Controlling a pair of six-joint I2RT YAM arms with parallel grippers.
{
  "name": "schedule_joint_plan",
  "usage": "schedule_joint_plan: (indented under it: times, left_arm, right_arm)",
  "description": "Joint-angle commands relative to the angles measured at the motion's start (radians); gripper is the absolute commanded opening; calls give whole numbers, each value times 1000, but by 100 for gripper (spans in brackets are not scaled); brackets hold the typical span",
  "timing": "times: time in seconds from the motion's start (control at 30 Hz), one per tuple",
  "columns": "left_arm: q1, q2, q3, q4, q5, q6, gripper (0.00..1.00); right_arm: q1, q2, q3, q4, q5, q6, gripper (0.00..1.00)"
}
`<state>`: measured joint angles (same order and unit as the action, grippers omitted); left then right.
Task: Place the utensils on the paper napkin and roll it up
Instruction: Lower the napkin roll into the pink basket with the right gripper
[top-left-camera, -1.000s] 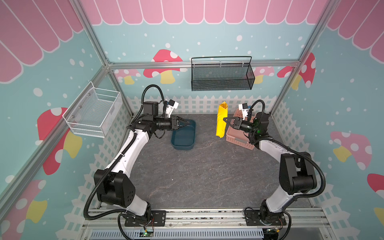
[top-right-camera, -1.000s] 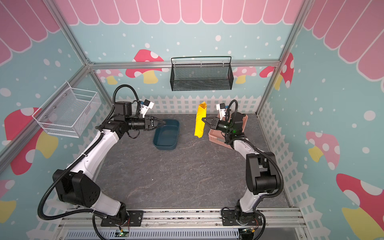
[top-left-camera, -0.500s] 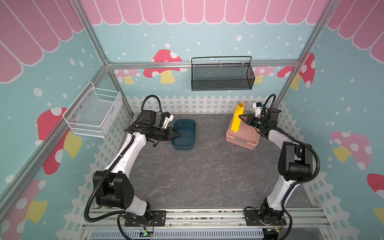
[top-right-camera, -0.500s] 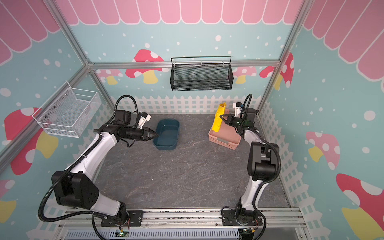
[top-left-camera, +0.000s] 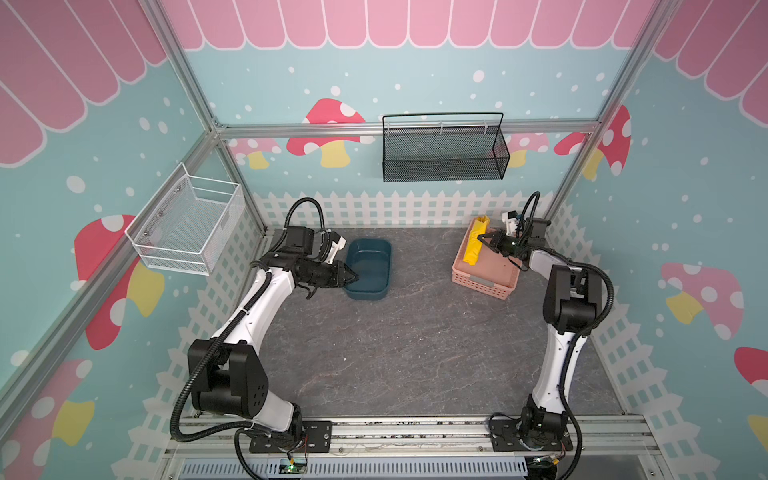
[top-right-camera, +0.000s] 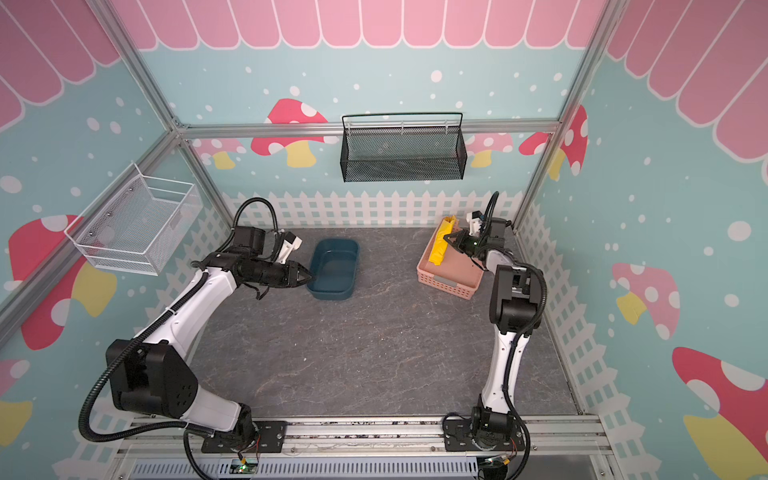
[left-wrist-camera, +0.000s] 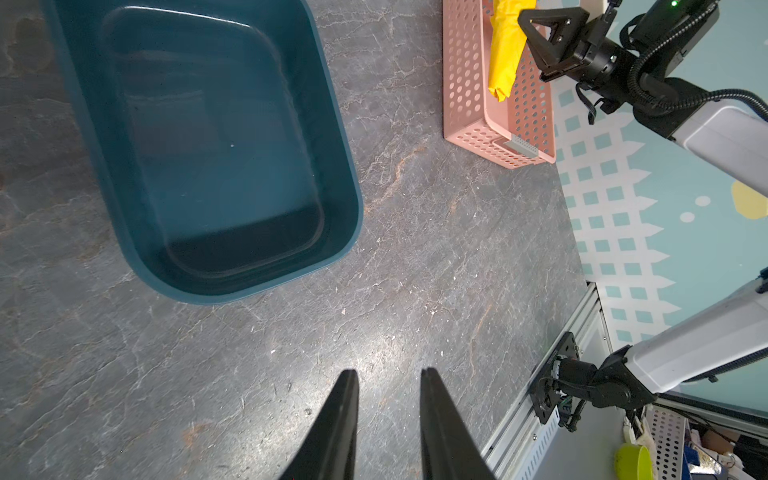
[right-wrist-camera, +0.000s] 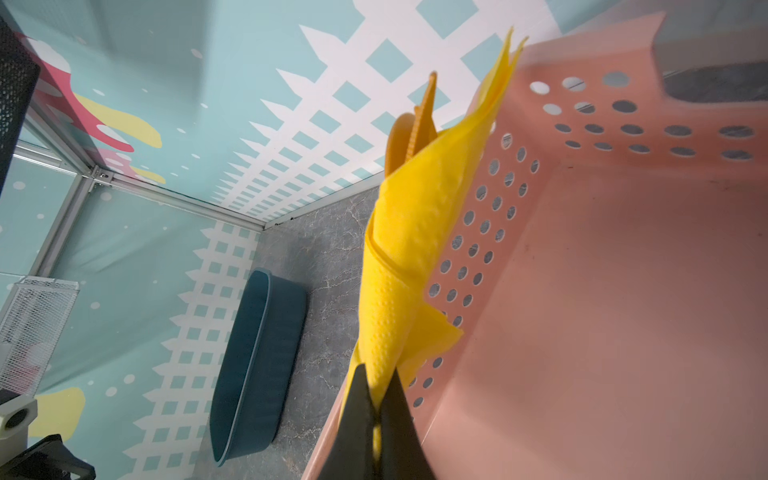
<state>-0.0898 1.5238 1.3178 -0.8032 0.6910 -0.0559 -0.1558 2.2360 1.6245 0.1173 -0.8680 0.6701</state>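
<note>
**A:** In both top views, where was the napkin?

**B:** It was rolled into a yellow tube. The napkin (top-left-camera: 473, 245) sat in the right claw (top-left-camera: 482, 239), which was clenched on its side, about midway along. It hung at the pink basket (top-left-camera: 482, 286), by the wall that faced the blue tub (top-left-camera: 365, 296). Its long axis ran from the front of the bench (top-left-camera: 415, 340) toward the back fence, crosswise to the claw.

**A:** And the left claw?

**B:** The left claw (top-right-camera: 308, 276) hovered at the tub's rim, well apart from the roll. The right arm was plainly the nearer one.

**A:** What did the left wrist view show?

**B:** The left claw's two tips stood slightly parted with nothing between them, and bare bench lay below. Farther off, the roll showed at the basket (left-wrist-camera: 465, 104). I couldn't tell whether it hung inside the rim or over it.

**A:** And the right wrist view?

**B:** The right claw (right-wrist-camera: 376, 386) pinched the paper, and the roll stretched away from it. The orange utensils (right-wrist-camera: 409, 133) poked out of the far end. The basket's bare floor lay to one side of the roll, so I judged the next move to be a short shift that way and down.

**A:** Any writing?

**B:** None legible. I saw no brand and no label anywhere.
</note>
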Motion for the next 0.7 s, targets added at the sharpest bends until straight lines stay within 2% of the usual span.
schedule_joint_plan:
  times: [0.0,0.47,0.67]
  left_arm:
    - [6,7,-5,3,-2,24,29]
    - [10,10,-8,4,22,24,28]
    - [13,9,-11,3,26,24,28]
  right_arm:
    - [-1,43,41,-41,2,-8,0]
    - [-1,175,136,-117,3,-6,0]
    - [0,212,175,-213,50,-40,0]
